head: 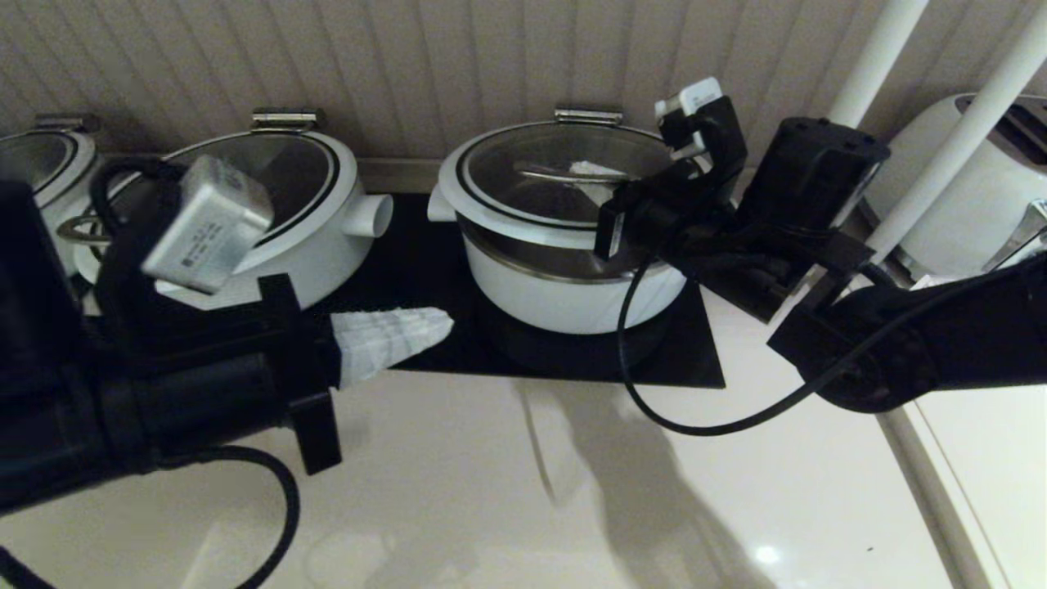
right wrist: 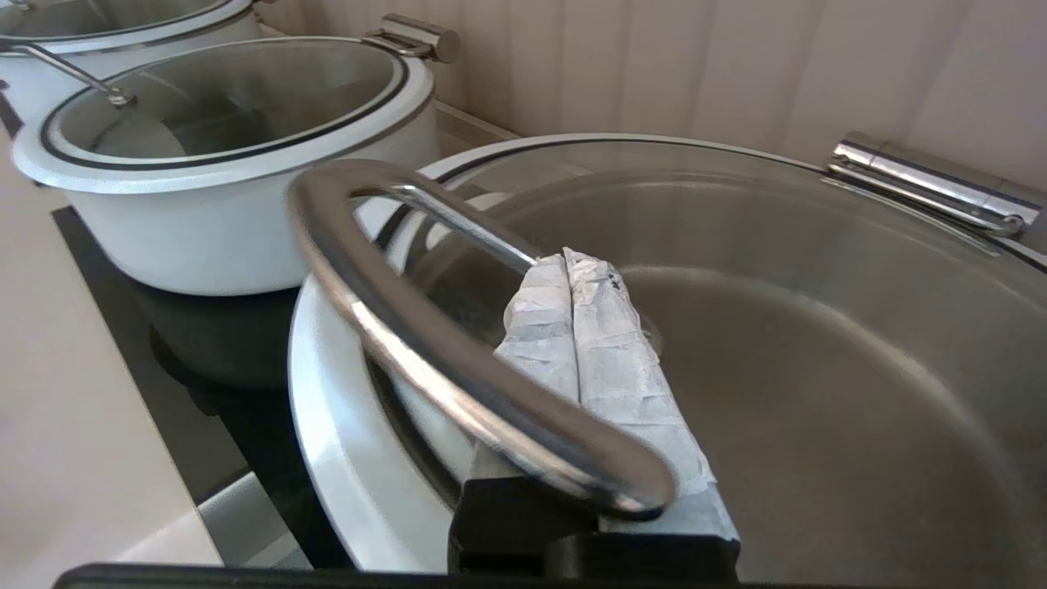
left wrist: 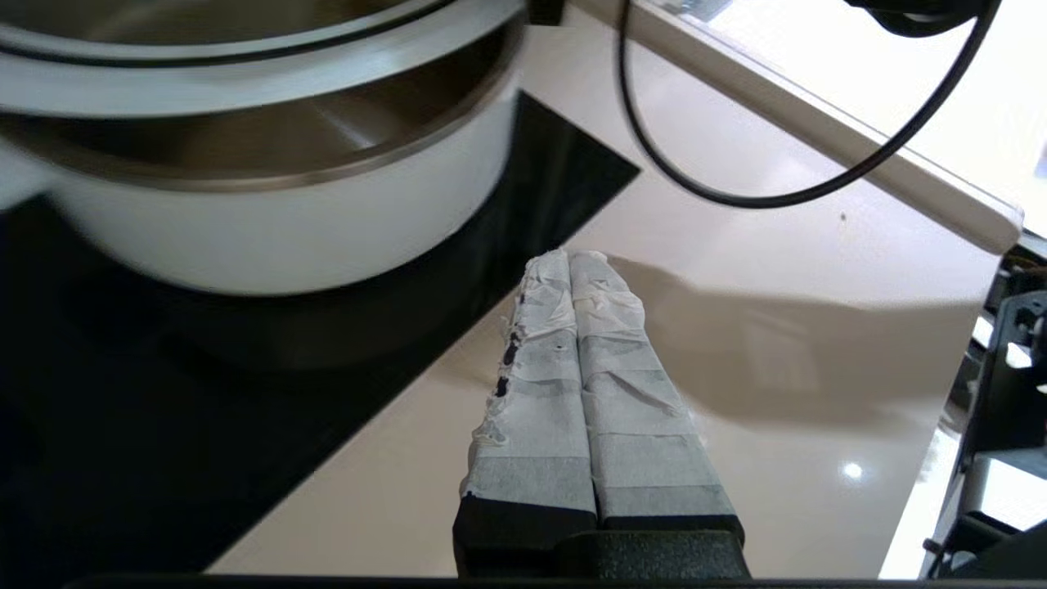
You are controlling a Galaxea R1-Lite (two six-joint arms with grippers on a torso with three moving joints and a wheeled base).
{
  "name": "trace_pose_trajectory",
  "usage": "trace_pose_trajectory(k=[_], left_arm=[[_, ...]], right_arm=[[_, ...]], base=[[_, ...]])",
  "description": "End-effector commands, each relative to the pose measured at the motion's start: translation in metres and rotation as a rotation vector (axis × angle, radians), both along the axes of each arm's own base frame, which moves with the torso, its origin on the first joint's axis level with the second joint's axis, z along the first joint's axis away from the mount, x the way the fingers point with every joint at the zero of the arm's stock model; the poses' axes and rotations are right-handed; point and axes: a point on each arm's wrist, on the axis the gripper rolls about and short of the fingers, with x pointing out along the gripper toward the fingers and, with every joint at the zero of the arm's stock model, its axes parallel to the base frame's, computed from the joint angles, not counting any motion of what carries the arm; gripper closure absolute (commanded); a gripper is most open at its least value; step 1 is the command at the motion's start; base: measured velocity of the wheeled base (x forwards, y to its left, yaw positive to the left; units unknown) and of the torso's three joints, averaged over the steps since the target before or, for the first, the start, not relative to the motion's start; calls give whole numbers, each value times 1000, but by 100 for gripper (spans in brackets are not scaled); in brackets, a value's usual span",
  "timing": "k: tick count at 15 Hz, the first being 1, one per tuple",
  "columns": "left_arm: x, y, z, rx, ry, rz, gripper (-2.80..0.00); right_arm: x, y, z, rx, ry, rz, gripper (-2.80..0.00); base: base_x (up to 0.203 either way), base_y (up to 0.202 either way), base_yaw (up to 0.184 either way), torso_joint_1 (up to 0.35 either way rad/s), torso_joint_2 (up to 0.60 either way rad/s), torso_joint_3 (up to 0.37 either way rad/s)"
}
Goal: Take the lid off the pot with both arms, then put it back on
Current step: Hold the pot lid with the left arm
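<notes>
The round white pot (head: pixel 572 294) stands on a black mat, its steel hinge clip (head: pixel 587 115) at the back. The glass lid (head: pixel 564 204) is tilted, its front edge raised above the steel inner bowl. My right gripper (head: pixel 593 172) is shut, and its white-wrapped fingers reach under the lid's steel handle (right wrist: pixel 425 352), which rests across them; its tips (right wrist: pixel 567 260) lie over the glass. My left gripper (head: pixel 442 321) is shut and empty, low over the mat's front edge, left of the pot. In the left wrist view it (left wrist: pixel 568 258) sits just below the pot (left wrist: pixel 286 237) and the lid rim (left wrist: pixel 245 74).
A wider oval white pot (head: pixel 311 221) with a glass lid stands left of the round pot, another pot (head: pixel 41 164) at far left. A white appliance (head: pixel 965 188) and two white poles stand at the right. A black cable (head: pixel 695 421) hangs over the counter.
</notes>
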Motion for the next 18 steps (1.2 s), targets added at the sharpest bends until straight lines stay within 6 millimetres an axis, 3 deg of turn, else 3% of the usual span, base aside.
trace_pose_trajectory(k=[1,7,18], left_arm=[[10,-13,-16,30,38,-25,0],[13,-17,-43,69,46,-35,0],[44,-36,-53,44,-23,83,0]], right_arm=[[3,0,-3,-3,0,-3,0],[6,-3,0,3,-8,-14,0],[3,-5,14,28,-44,-16,0]], base=[[0,0,0,0,0,0],[0,0,0,0,0,0],[0,0,0,0,0,0]])
